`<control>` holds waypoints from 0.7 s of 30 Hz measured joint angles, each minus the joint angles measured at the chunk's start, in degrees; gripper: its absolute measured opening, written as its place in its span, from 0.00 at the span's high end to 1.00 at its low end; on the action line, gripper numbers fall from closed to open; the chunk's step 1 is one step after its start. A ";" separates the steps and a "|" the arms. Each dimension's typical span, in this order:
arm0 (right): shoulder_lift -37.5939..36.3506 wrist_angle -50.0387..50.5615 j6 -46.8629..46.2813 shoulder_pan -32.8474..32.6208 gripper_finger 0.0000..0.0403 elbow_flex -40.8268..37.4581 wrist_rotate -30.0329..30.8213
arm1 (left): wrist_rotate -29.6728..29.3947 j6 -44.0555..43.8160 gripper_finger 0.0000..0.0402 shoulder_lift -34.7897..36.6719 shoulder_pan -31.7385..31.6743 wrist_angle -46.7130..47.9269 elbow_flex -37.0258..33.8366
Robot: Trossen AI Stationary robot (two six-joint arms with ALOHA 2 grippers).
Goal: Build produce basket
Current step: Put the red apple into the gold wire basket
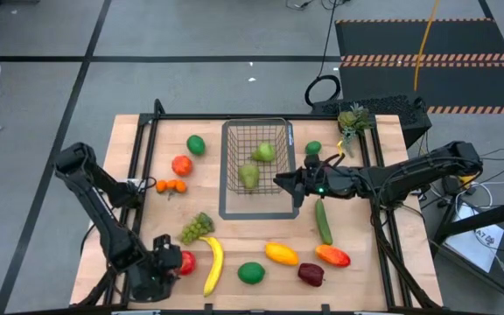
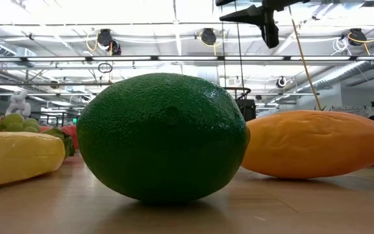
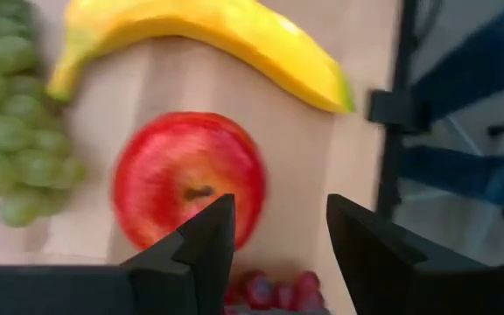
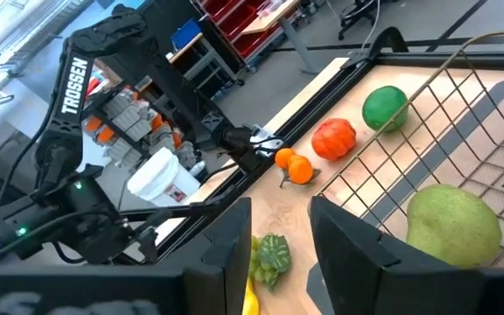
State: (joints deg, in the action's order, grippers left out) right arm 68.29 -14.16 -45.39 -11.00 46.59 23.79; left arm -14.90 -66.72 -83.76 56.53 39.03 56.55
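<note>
We see the left arm folded low at the table's near left corner, its left gripper pointing down just over a red apple. In the left wrist view its two dark fingers stand apart with the apple between and beyond them, not clamped. The banana lies just beside the apple, and the green grapes sit near both.

The right arm reaches in from the table's right side, stretched level toward the middle. Its right gripper sits at the right wall of the basket. In the right wrist view its fingers show a narrow gap with nothing between them, so we read them as slightly open and empty.

The wire basket stands upright near the table's centre and holds two green pears, one nearer the far wall, one nearer the middle.

The rest of the produce lies on the wood outside it: a lime, a tomato-like red fruit and small oranges to the basket's left; a cucumber to its right; another lime, a yellow mango, a red-orange mango and a dark red apple along the near edge.
</note>
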 joint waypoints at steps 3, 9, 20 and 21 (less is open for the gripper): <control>0.00 0.02 0.04 0.00 0.71 0.00 0.01 | -2.57 -1.89 0.54 0.08 -0.17 1.12 0.00; 0.00 0.16 0.22 0.00 0.71 0.00 0.02 | -3.21 -2.37 0.54 0.06 -0.15 3.04 0.00; 0.00 0.16 -0.22 0.00 0.71 0.00 0.05 | -5.22 0.54 0.54 0.06 -0.17 5.04 0.00; 0.00 0.01 -0.24 0.00 0.71 0.00 0.04 | -5.22 0.66 0.54 0.06 -0.17 5.10 0.00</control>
State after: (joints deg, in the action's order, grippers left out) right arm 68.29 -14.14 -45.63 -11.00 46.59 23.83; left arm -20.12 -66.06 -83.70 56.36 44.14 56.55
